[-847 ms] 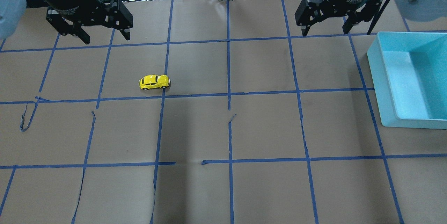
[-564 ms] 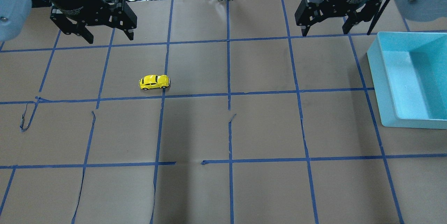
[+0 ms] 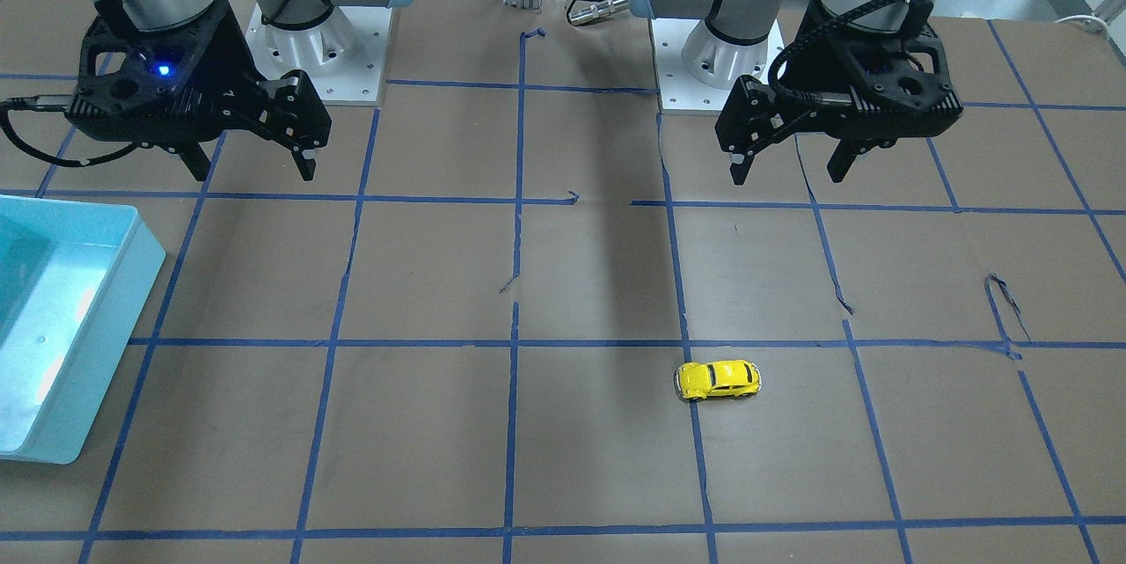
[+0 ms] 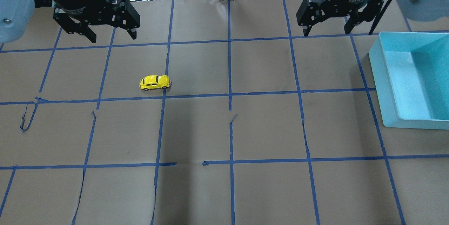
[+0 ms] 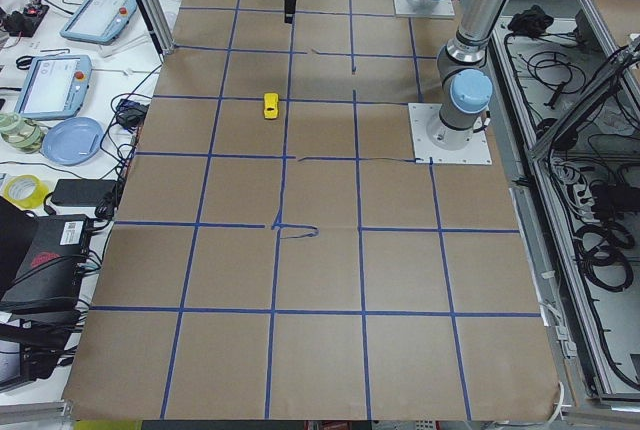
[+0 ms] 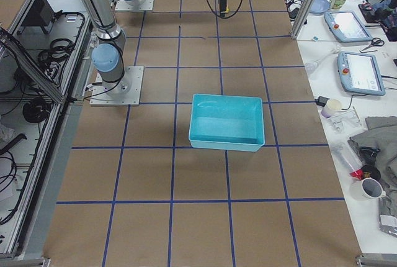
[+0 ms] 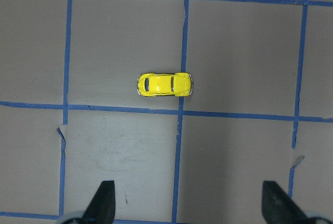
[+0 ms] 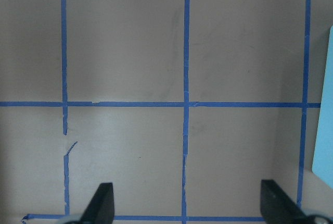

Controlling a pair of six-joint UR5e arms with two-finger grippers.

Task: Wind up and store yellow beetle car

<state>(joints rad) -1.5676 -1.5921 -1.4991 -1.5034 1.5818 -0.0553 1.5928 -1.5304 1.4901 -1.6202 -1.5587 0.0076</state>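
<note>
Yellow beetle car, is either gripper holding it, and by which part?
Neither. The yellow beetle car sits free on the table; left gripper and right gripper are open.

the yellow beetle car (image 5: 270, 106) sits on the taped table (image 5: 320, 270).

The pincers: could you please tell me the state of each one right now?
Left pincer: open, holding nothing.
Right pincer: open, holding nothing.

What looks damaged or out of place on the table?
Some blue tape has peeled into a loose loop on the robot's left side, one grid line has a gap, but the brown surface is whole. The car sits upright on its wheels; the bin looks undamaged.
</note>
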